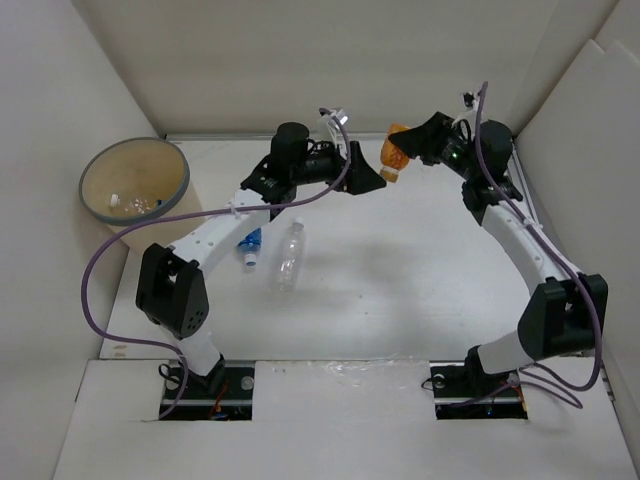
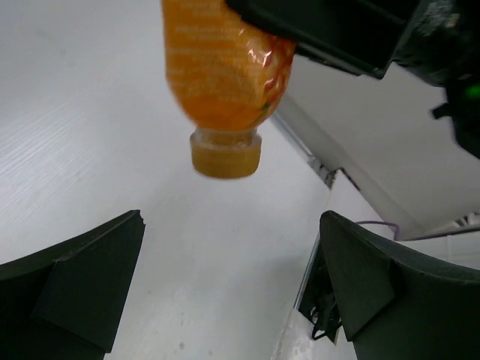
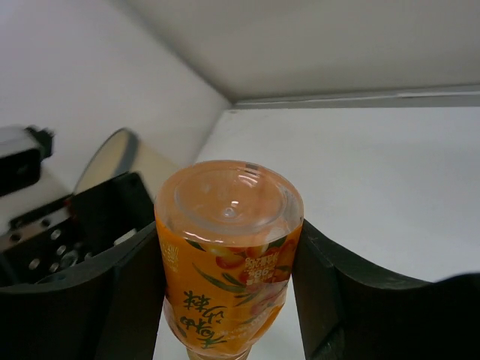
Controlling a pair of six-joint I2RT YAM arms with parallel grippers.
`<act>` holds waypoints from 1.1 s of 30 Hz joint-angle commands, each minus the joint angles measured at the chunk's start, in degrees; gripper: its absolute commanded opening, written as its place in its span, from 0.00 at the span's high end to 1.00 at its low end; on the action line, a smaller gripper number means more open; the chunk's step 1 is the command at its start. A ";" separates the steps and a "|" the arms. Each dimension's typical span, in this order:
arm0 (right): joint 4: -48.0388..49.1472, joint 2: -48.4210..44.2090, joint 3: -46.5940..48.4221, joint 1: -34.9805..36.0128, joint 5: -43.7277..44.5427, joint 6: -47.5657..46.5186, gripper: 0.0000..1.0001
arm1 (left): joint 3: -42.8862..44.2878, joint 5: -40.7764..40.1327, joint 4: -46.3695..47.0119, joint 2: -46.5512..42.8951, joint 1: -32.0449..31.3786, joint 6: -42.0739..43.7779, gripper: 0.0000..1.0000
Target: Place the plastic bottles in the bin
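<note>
My right gripper (image 1: pixel 408 150) (image 3: pixel 225 229) is shut on an orange plastic bottle (image 1: pixel 393 156) (image 3: pixel 229 247) and holds it in the air, cap down, at the back of the table. In the left wrist view the orange bottle (image 2: pixel 221 67) hangs just ahead of my left gripper (image 2: pixel 231 217), which is open and empty. My left gripper (image 1: pixel 365 176) sits right beside the bottle, apart from it. A clear bottle (image 1: pixel 290 256) lies mid-table. A blue-labelled bottle (image 1: pixel 248 245) lies partly under the left arm. The bin (image 1: pixel 181 187) stands at the far left with small bottles (image 1: pixel 135 204) inside.
White walls enclose the table on the left, back and right. The bin's wall (image 3: pixel 112 161) shows beyond the held bottle. A purple cable (image 1: pixel 100 270) loops off the left arm, near the bin.
</note>
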 commanded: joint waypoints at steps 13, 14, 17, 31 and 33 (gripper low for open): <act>50.38 -3.38 -9.84 0.37 -30.93 28.74 1.00 | -2.33 14.16 25.91 -0.84 -1.43 -9.12 0.00; 51.09 -2.68 -9.84 1.07 -30.93 29.36 1.00 | -2.33 14.16 25.91 -0.84 -2.04 -9.12 0.00; 52.76 -1.97 -9.31 2.13 -30.93 30.50 1.00 | -2.33 14.68 26.44 -0.84 -2.66 -9.12 0.00; 55.58 -0.39 -8.70 4.50 -29.26 32.26 0.39 | -0.58 13.39 30.06 -1.98 -3.19 -13.34 0.89; 52.27 -1.09 -9.22 2.84 -29.26 29.81 0.00 | 0.39 10.75 26.81 -2.68 -2.67 -11.59 1.00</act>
